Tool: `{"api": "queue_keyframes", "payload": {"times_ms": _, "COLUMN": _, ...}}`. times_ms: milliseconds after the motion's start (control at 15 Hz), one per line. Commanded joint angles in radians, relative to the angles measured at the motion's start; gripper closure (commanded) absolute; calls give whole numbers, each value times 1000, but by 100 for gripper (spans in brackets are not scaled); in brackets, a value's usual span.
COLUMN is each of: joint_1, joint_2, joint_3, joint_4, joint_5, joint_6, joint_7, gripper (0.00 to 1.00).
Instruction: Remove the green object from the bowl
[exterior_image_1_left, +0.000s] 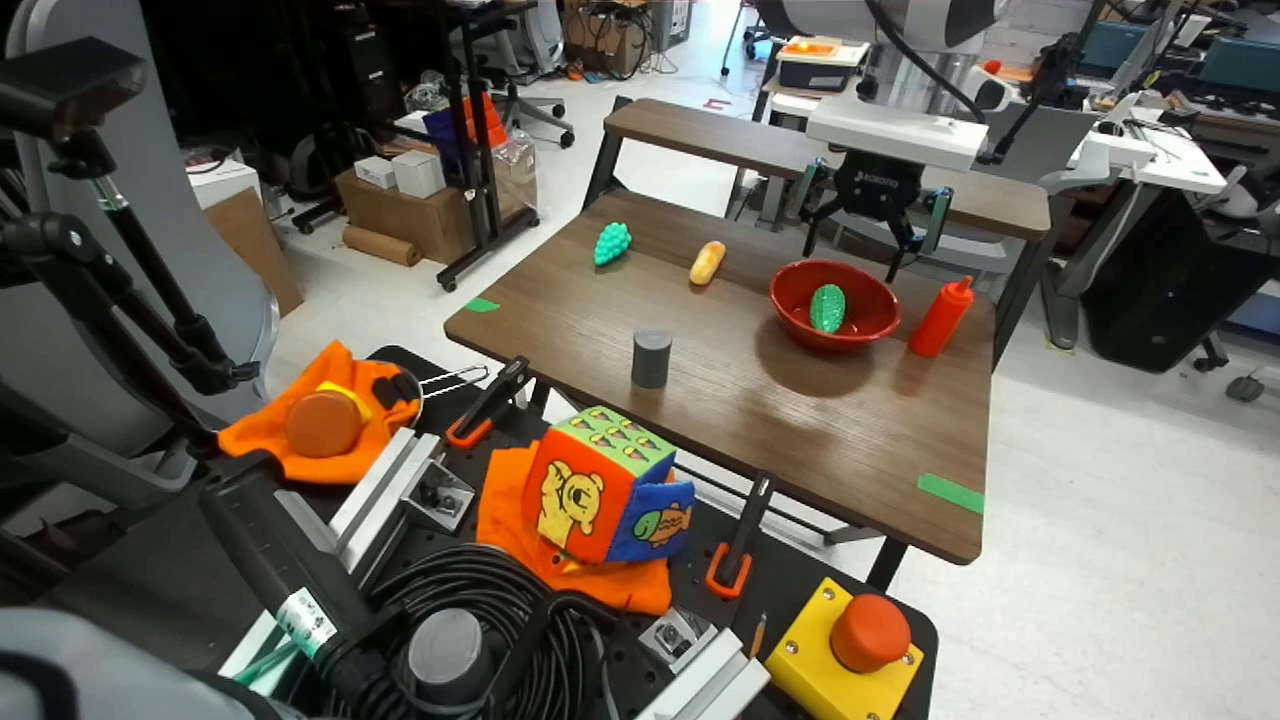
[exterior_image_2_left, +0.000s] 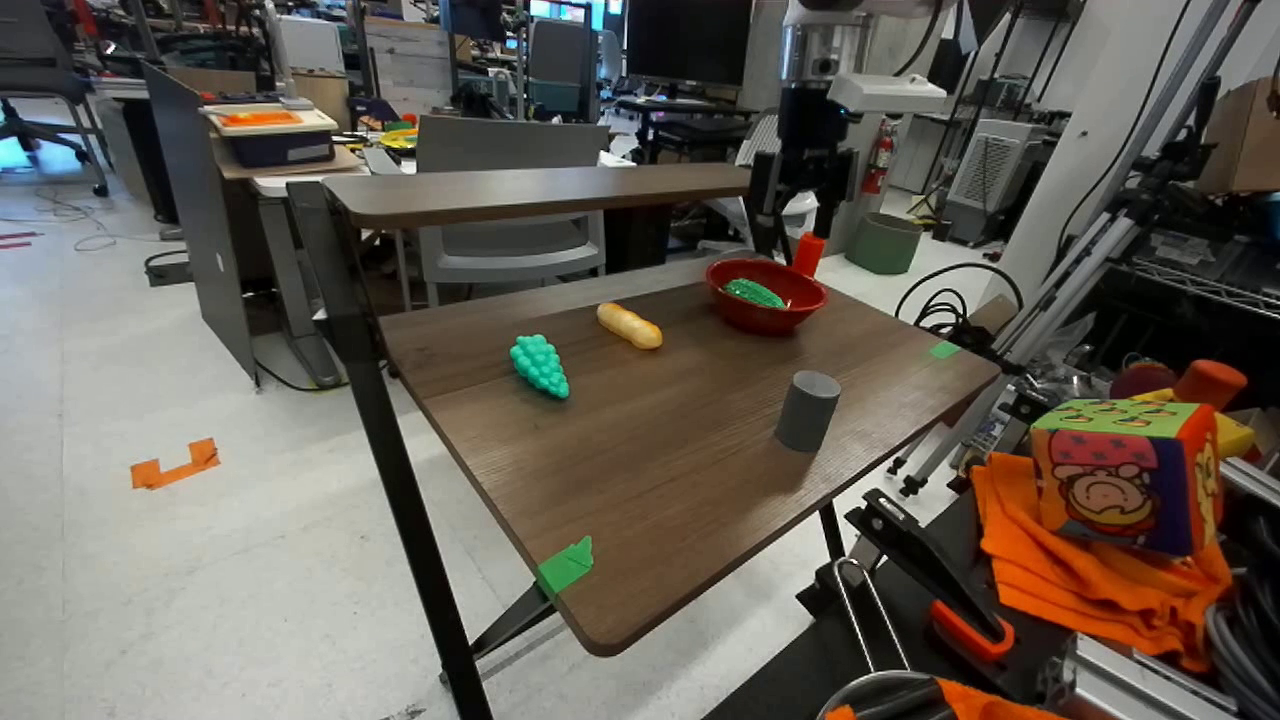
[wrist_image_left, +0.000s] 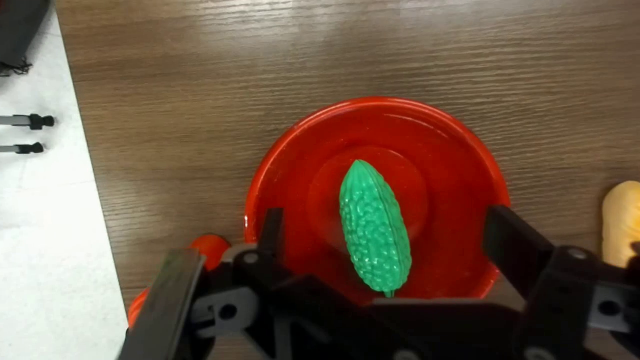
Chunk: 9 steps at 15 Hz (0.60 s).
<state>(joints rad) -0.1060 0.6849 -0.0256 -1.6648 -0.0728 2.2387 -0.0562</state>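
The green object (wrist_image_left: 375, 227), a bumpy, elongated piece tapering at one end, rests inside the red bowl (wrist_image_left: 452, 170), and in the wrist view it shows between the jaws of the gripper (wrist_image_left: 384, 217). The jaws are spread wide; one stands to each side of it, neither touching, and its long axis runs roughly crosswise to the line between them. In both exterior views the gripper hangs above the bowl, which sits on the brown table (exterior_image_1_left: 720, 420); just how much height separates the jaws from the object is hard to judge from these angles. A red bottle (exterior_image_1_left: 941, 319) stands just beside the bowl.
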Motion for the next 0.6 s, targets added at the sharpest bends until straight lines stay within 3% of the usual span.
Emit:
{"api": "queue_keyframes", "payload": {"times_ms": 0, "joint_1": -5, "joint_2": 102, "joint_3": -9, "joint_4": 110, "joint_5": 21, "joint_6": -24, "joint_7": -9, "gripper": 0}}
{"api": "queue_keyframes", "payload": {"times_ms": 533, "joint_1": 10, "joint_2": 276, "joint_3": -18, "joint_4": 298, "joint_5": 18, "joint_6": -133, "joint_7": 37, "gripper": 0}}
